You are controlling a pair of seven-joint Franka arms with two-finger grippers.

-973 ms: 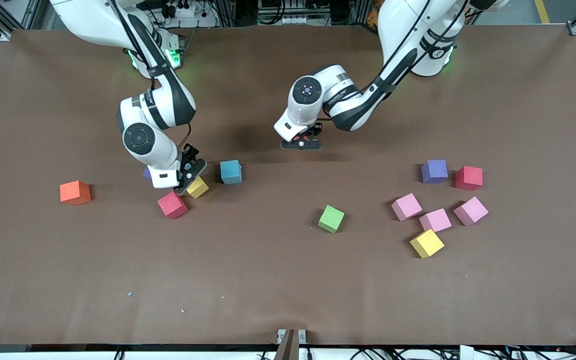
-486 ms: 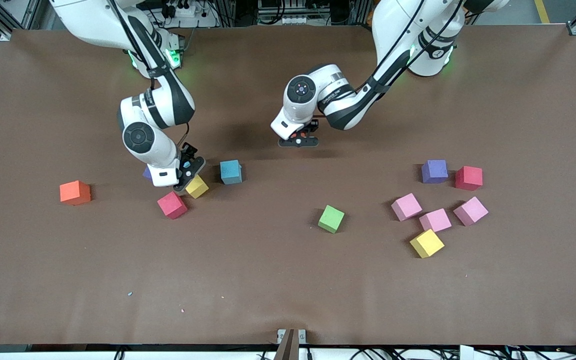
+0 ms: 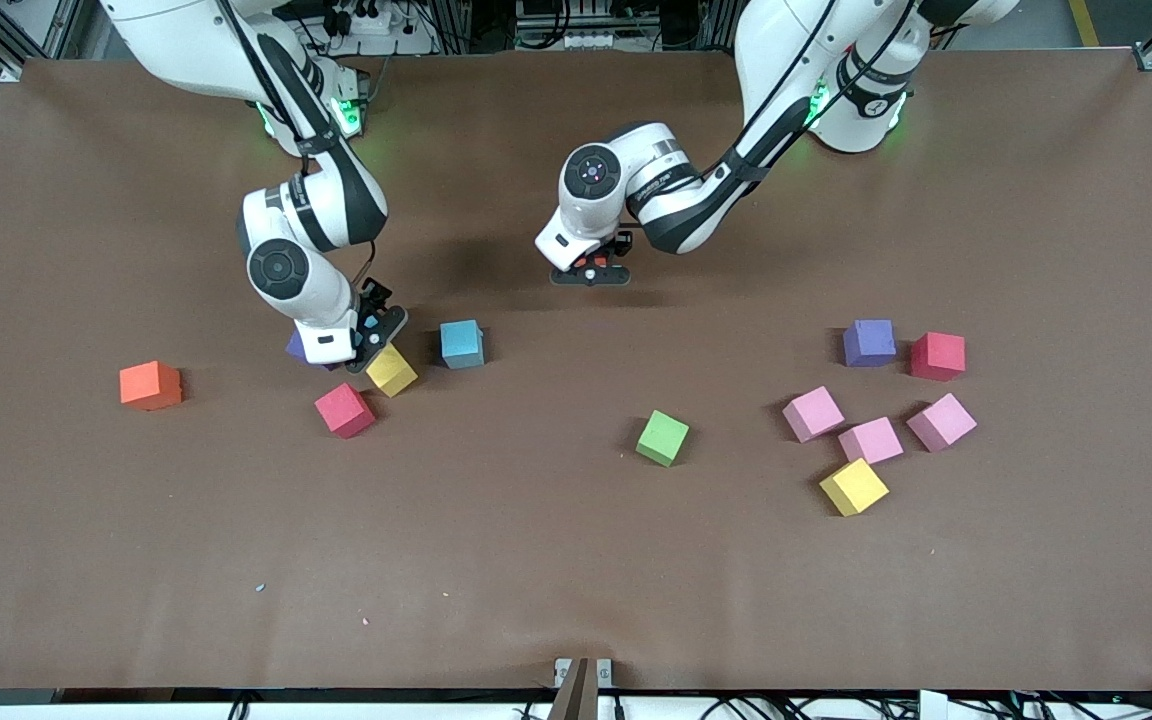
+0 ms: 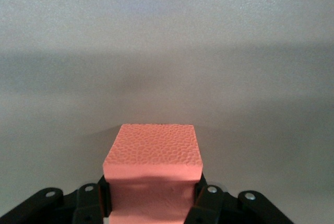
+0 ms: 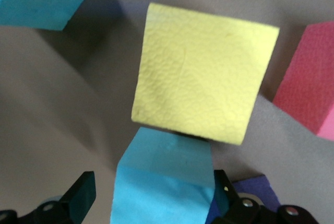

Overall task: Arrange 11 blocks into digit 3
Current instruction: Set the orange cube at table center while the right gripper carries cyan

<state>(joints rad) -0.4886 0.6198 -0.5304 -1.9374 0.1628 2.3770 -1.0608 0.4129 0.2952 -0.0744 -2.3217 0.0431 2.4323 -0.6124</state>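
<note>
My right gripper [image 3: 376, 340] is open around a teal block [image 5: 162, 182], which sits askew between the fingers, just over a yellow block [image 3: 393, 370] that also shows in the right wrist view [image 5: 203, 83]. My left gripper [image 3: 591, 277] is shut on a salmon-orange block [image 4: 152, 153] above bare table near the middle. A second teal block [image 3: 461, 343], a red block [image 3: 344, 410] and a mostly hidden purple block [image 3: 293, 346] lie round the right gripper. All the blocks lie loose; no digit 3 figure shows.
An orange block [image 3: 150, 385] lies toward the right arm's end. A green block [image 3: 663, 438] lies mid-table. Toward the left arm's end lie purple [image 3: 869, 342], red [image 3: 938, 356], three pink [image 3: 871, 440] and yellow [image 3: 853, 486] blocks.
My right gripper has come down a little beside the yellow block. My left gripper has drifted with its block away from the front camera, toward the right arm's end.
</note>
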